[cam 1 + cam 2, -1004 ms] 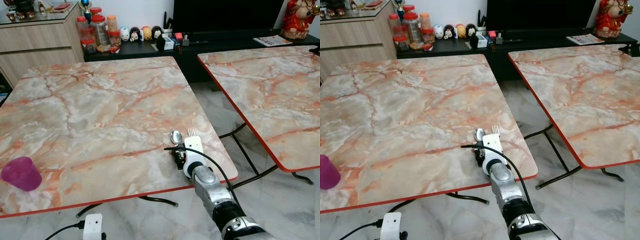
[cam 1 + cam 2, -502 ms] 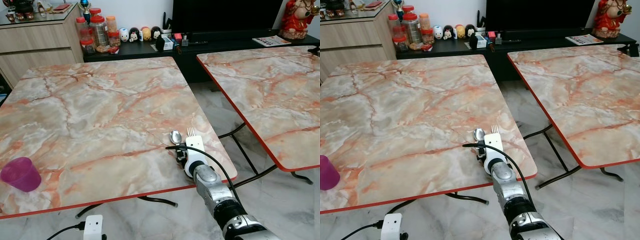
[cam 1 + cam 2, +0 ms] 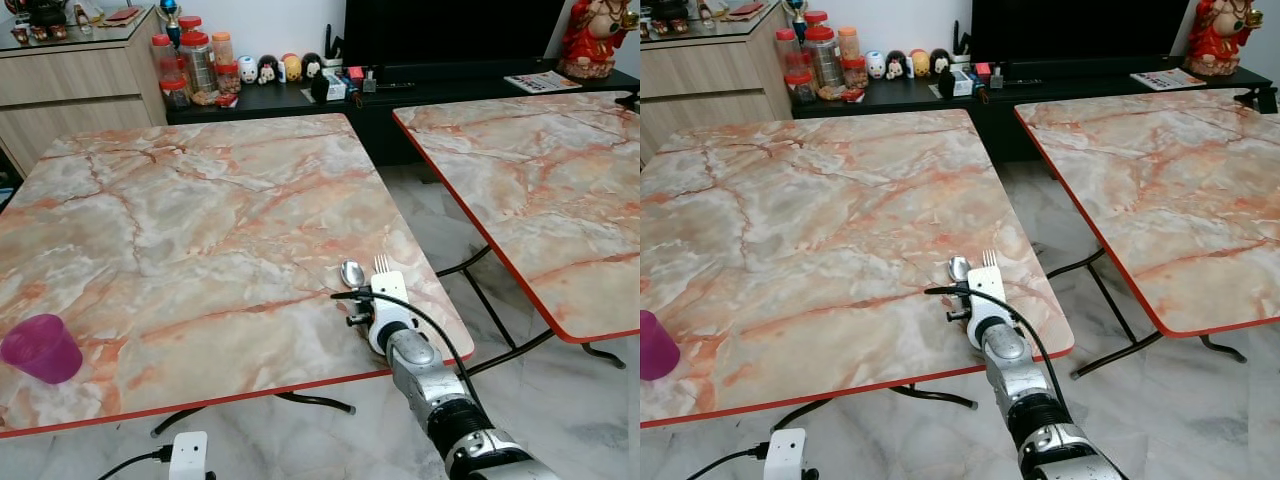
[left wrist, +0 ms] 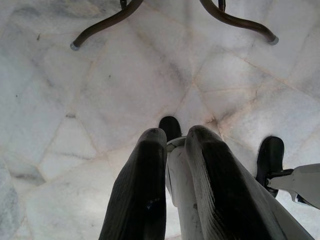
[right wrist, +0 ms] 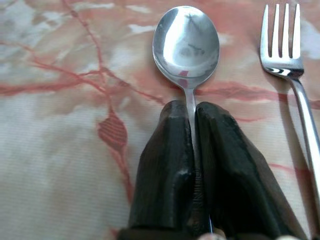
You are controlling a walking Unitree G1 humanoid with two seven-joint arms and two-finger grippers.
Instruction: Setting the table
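Note:
A steel spoon point(image 5: 186, 42) lies on the marble table point(image 3: 200, 220) near its front right corner, bowl pointing away from me. My right gripper point(image 5: 192, 107) is down on the tabletop and shut on the spoon's handle. Just to the spoon's right a fork point(image 5: 281, 45) lies parallel to it, tines away from me. In the eye views the spoon bowl point(image 3: 352, 273) and fork tines point(image 3: 382, 264) show just beyond the right wrist. A purple cup point(image 3: 42, 348) stands at the front left. My left gripper point(image 4: 175, 135) hangs idle over the floor, its fingers a narrow gap apart with nothing held.
A second marble table point(image 3: 540, 180) stands to the right across a floor gap. Behind are a black TV console point(image 3: 300, 95) with jars and small figures and a wooden cabinet point(image 3: 80, 80). Table legs point(image 4: 100, 25) curve over the tiled floor.

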